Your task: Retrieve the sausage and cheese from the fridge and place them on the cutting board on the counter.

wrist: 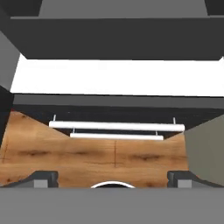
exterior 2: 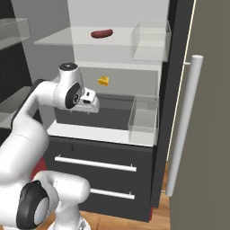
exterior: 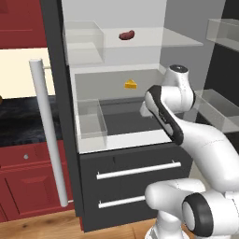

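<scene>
The fridge (exterior: pixel 63 93) (exterior 2: pixel 173 67) stands open. On its upper clear shelf lies the dark red sausage (exterior: pixel 126 35) (exterior 2: pixel 102 33). One shelf lower sits the yellow-orange cheese (exterior: pixel 131 84) (exterior 2: pixel 104 81). My gripper (exterior 2: pixel 88 108) (wrist: pixel 112 177) hangs in front of the middle shelf, below and slightly left of the cheese, touching neither item. Its fingertips (wrist: pixel 43 177) stand wide apart with nothing between them: open. The hand view faces down at the fridge's lower drawers and the wood floor. A strip of black counter (exterior: pixel 18 121) shows left of the fridge. The cutting board is out of view.
Clear bins (exterior: pixel 84 42) (exterior: pixel 91 119) (exterior 2: pixel 143 117) hang inside the open doors. Two dark drawers with white bar handles (exterior: pixel 137 170) (exterior 2: pixel 94 164) lie below. The open doors carry long white handles (exterior: pixel 46 135) (exterior 2: pixel 184 126). Door bins (exterior: pixel 224 28) hang right; red cabinets (exterior: pixel 23 182) left.
</scene>
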Motion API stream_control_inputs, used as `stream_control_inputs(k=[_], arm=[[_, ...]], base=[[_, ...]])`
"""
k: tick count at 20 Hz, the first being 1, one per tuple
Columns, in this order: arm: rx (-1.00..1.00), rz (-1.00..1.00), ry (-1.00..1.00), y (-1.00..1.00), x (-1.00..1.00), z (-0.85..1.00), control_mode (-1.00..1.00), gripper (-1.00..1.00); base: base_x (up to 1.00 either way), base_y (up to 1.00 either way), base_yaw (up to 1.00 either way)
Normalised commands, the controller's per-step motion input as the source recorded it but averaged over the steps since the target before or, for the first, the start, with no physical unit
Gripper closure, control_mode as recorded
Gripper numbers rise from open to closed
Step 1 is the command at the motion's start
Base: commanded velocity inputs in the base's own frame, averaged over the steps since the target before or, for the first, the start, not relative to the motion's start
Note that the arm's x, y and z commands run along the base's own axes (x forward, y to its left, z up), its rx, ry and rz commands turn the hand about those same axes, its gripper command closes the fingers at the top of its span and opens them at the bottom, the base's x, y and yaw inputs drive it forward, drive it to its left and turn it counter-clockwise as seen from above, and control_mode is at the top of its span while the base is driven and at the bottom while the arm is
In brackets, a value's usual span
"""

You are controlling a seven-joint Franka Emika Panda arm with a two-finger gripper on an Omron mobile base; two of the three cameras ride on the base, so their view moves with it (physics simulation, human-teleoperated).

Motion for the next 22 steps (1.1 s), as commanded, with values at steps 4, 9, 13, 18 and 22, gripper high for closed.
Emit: stream_control_inputs(k=[4,9,13,18,22], arm=[[-0.12,-0.12,-0.12,-0.32,-0.64,0.57,-1.0,-1.0],[-0.04,-0.1,-0.1,-0.14,-0.63,0.62,-1.0,-1.0],[0.0,0.04,-0.19,0.0,-0.62,0.41,-1.0,-1.0],[-0.03,0.03,-0.18,0.0,-0.84,0.6,-1.0,-1.0],[-0.06,0.03,-0.07,0.0,-0.7,0.54,-1.0,-1.0]], base=[[0.0,0.0,0.0],[0.0,0.0,0.0],[0.0,0.0,0.0],[0.0,0.0,0.0],[0.0,0.0,0.0]])
